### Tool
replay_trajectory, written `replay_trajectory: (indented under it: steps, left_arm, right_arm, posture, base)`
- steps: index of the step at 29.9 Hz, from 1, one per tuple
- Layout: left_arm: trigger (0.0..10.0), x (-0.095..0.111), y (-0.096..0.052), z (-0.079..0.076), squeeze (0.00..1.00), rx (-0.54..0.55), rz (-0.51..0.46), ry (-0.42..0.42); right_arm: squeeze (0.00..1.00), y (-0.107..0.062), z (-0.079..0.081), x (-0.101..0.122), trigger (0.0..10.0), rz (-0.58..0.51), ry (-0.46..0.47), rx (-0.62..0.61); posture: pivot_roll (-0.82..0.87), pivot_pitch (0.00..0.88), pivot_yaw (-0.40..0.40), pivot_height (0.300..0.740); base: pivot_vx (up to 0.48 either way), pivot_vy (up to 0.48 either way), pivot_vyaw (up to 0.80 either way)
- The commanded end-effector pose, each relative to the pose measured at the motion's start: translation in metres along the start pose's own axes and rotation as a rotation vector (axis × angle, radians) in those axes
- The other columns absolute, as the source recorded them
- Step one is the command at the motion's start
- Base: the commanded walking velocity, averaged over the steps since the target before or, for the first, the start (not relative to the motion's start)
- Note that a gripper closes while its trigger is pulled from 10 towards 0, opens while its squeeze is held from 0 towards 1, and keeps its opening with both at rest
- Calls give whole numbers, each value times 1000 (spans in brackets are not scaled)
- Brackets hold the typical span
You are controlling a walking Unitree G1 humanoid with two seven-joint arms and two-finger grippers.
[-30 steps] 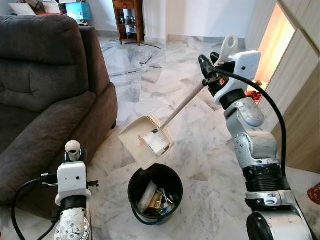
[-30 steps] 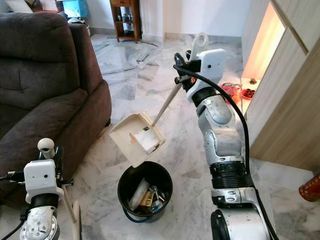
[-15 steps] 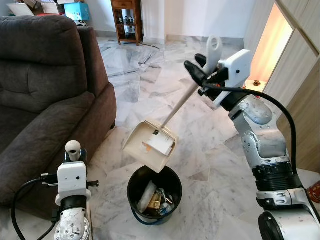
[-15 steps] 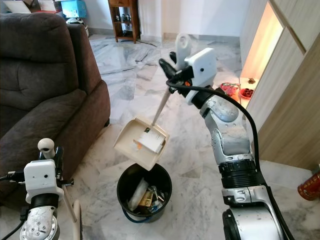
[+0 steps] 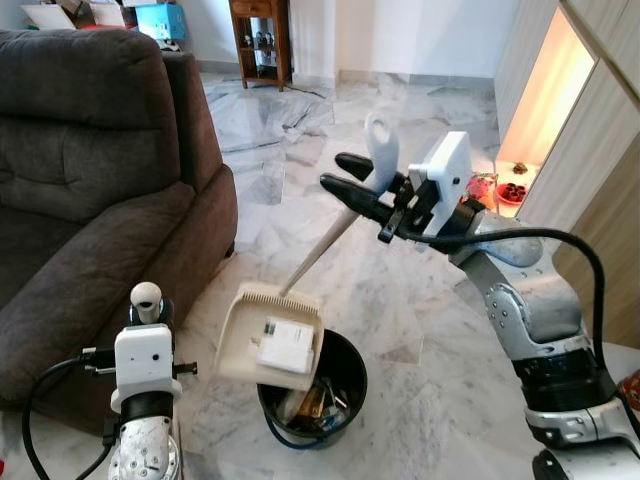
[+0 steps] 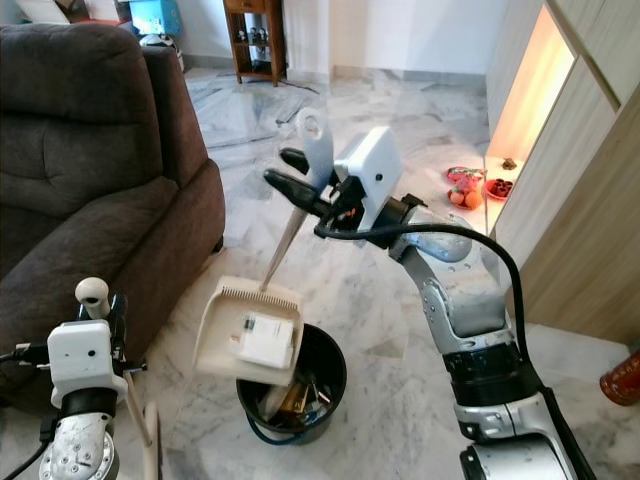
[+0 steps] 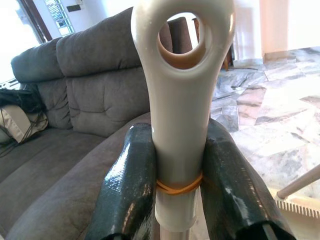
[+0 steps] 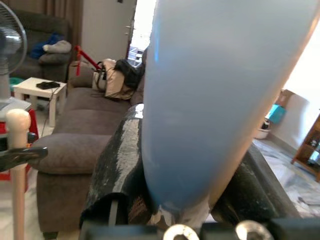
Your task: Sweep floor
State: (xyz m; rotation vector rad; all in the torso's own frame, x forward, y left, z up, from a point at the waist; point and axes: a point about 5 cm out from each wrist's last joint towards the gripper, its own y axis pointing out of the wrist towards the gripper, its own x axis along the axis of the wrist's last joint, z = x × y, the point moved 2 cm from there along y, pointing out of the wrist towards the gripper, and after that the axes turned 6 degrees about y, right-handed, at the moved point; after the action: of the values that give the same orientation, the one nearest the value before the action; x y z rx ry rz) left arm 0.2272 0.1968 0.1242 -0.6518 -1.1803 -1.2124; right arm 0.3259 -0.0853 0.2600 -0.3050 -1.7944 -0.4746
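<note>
Item: dustpan (image 5: 268,337), cream, long-handled, tipped over the black bin (image 5: 335,395) beside the sofa (image 5: 90,200), a paper scrap lying in its tray. Right gripper (image 5: 345,182): fingers clamped on the handle's looped end. Left gripper (image 7: 175,187): fingers clamped on a second looped handle, presumably the broom's. Handling note: steepen the tilt with the lip held inside the bin rim so the scrap slides clear. The left wrist view alone reveals an elastic band (image 7: 179,187) round that handle.

A cream long-handled dustpan (image 5: 272,336) is tilting over the black bin (image 5: 325,395), paper scraps sliding on its tray, its handle rising toward 1 o'clock.
</note>
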Motion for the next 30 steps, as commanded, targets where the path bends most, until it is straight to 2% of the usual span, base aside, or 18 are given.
replay_trajectory:
  steps: [1, 10, 17, 21, 25, 30]
  left_arm:
    - [10000, 10, 2, 5, 0, 14, -46, -2]
    - [10000, 10, 2, 5, 0, 13, -47, 0]
    - [10000, 10, 2, 5, 0, 14, -48, 3]
    - [10000, 10, 1, 6, 0, 14, -47, 3]
    - [10000, 10, 1, 5, 0, 11, -46, 2]
    - [10000, 10, 2, 5, 0, 12, -46, 1]
  right_arm:
    - [0, 2, 6, 16, 10000, -56, -54, 38]
    - [0, 3, 7, 15, 10000, -52, -95, 18]
    - [0, 7, -5, 17, 10000, -64, -197, -100]
    - [0, 8, -6, 20, 10000, -86, -194, -112]
    - [0, 10, 1, 16, 10000, -75, -203, -71]
    - [0, 10, -4, 18, 10000, -97, -225, -122]
  posture:
    - [-140, 76, 67, 740]
    - [-139, 78, 69, 740]
    - [-138, 77, 69, 740]
    - [-136, 77, 69, 740]
    - [-136, 77, 70, 740]
    - [-136, 77, 69, 740]
  base:
    - [0, 0, 0]
    - [0, 0, 0]
    - [0, 0, 0]
    - [0, 0, 0]
    - [0, 0, 0]
    - [0, 0, 0]
